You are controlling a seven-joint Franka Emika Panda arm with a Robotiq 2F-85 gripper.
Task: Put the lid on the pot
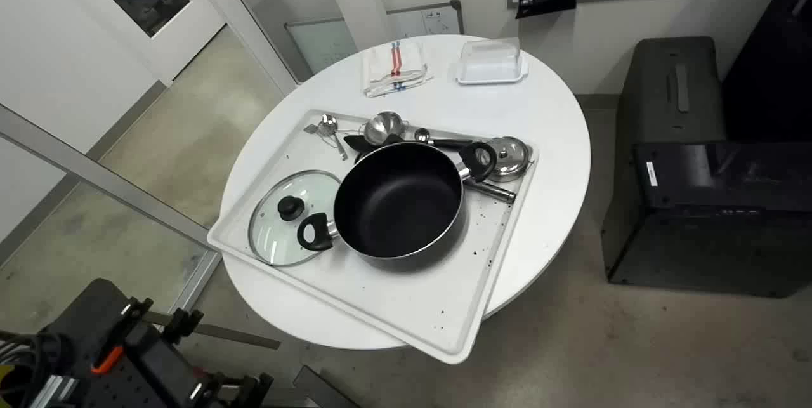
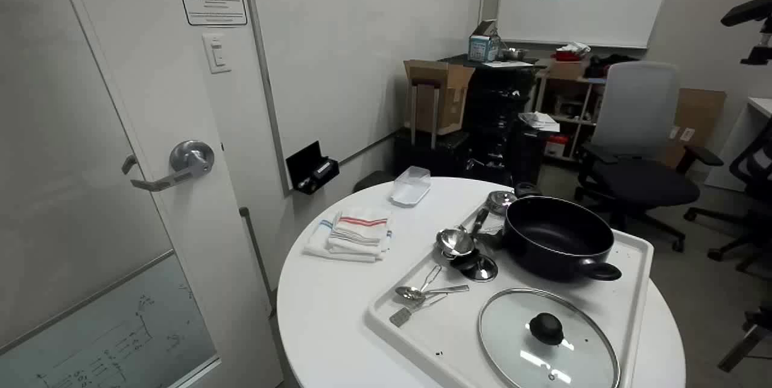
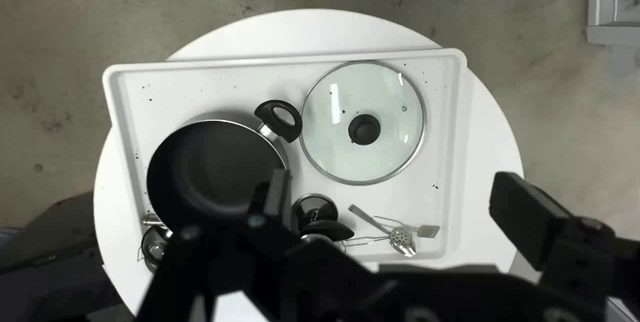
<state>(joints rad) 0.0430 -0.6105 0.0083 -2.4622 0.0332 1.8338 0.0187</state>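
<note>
Clear glass with a thin metal rim and one black knob (image 3: 364,130) formed the lid (image 3: 345,134), lying knob-up on the tray (image 3: 270,79), right of upper centre in the wrist view. Left of it stood the pot (image 3: 217,167), black, dark inside, with two loop handles (image 1: 323,230), one reaching the lid's edge in that view. One such lid, one such pot and one tray sat on the round tabletop (image 1: 561,129), along with one slotted spoon (image 3: 401,238), one small turner (image 3: 428,232) and, near the top of an exterior view, one clear-covered dish (image 1: 490,64). Other metal pieces overlapped too closely to count. The jaws stood wide apart, low in the wrist view.
</note>
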